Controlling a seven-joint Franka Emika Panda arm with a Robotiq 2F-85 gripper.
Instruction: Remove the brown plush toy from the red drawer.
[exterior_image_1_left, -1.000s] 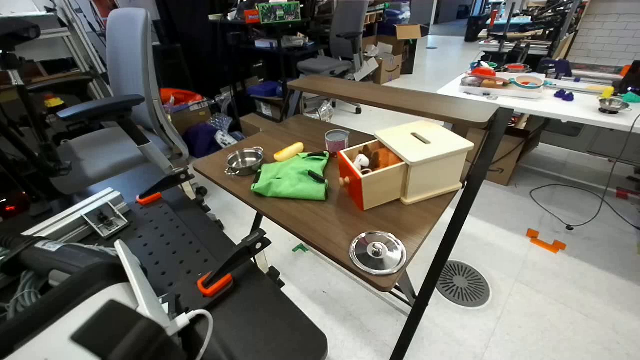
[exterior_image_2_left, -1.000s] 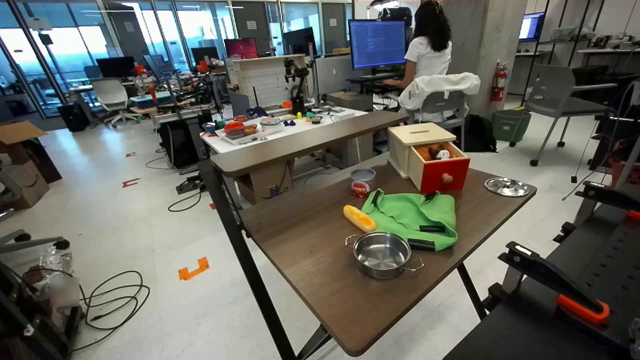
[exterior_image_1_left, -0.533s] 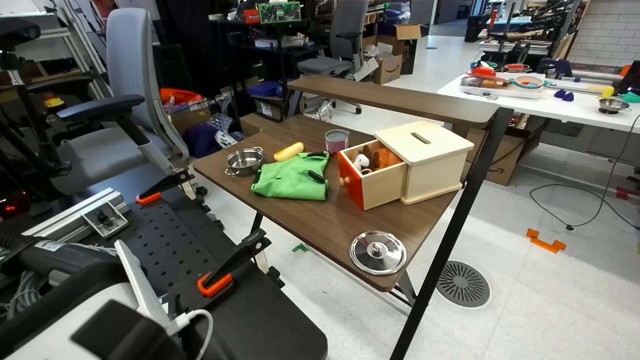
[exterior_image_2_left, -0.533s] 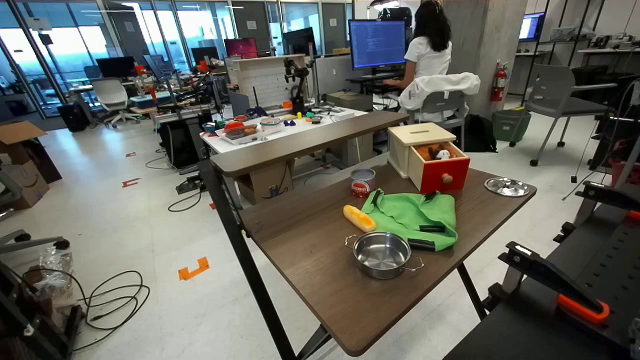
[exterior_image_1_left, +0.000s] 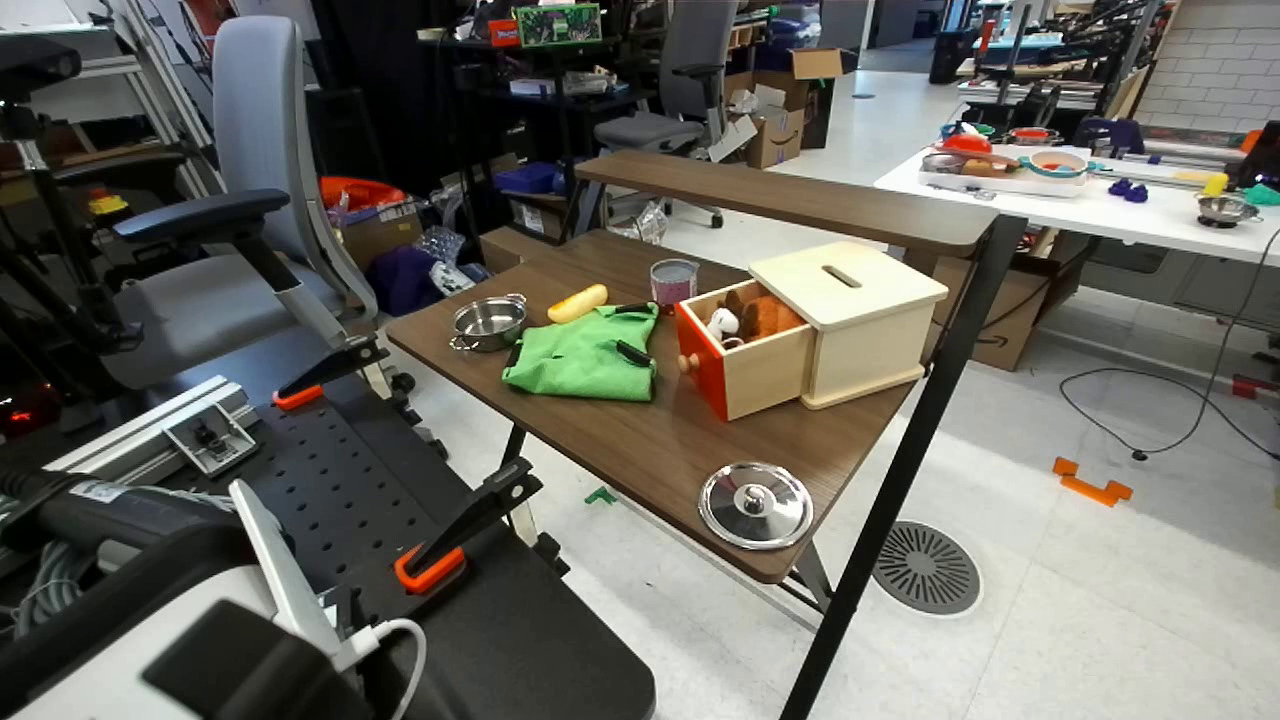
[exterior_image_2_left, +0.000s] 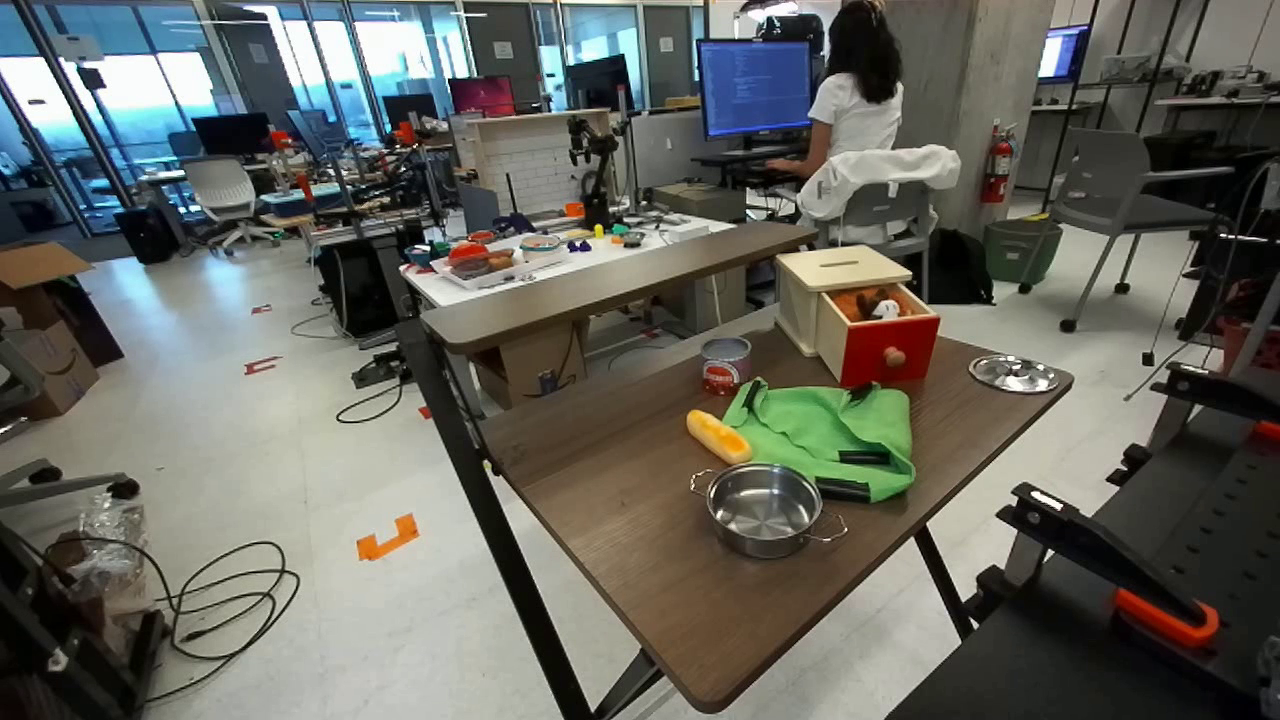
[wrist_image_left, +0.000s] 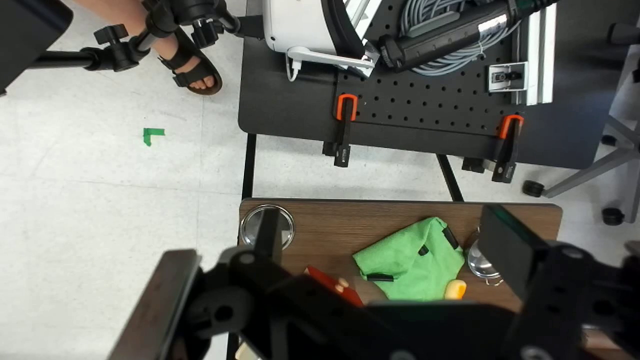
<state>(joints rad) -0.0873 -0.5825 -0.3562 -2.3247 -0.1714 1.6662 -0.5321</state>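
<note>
The brown plush toy, with a white part, lies inside the pulled-out drawer and shows in both exterior views (exterior_image_1_left: 768, 316) (exterior_image_2_left: 853, 302). The red drawer front (exterior_image_1_left: 703, 368) has a round wooden knob and also shows in an exterior view (exterior_image_2_left: 892, 350). The drawer belongs to a pale wooden box (exterior_image_1_left: 865, 325) with a slotted lid. In the wrist view, my gripper (wrist_image_left: 390, 240) is wide open and empty, high above the table. Part of the red drawer front (wrist_image_left: 327, 279) shows behind its linkage. The toy is hidden in the wrist view. The exterior views do not show my gripper.
A green cloth (exterior_image_2_left: 815, 430) lies before the drawer. A steel pot (exterior_image_2_left: 765, 510), a yellow bread piece (exterior_image_2_left: 718, 437) and a tin can (exterior_image_2_left: 725, 365) stand near it. A steel lid (exterior_image_1_left: 756, 505) lies by the table corner. A raised shelf (exterior_image_1_left: 780, 200) runs along one side of the table.
</note>
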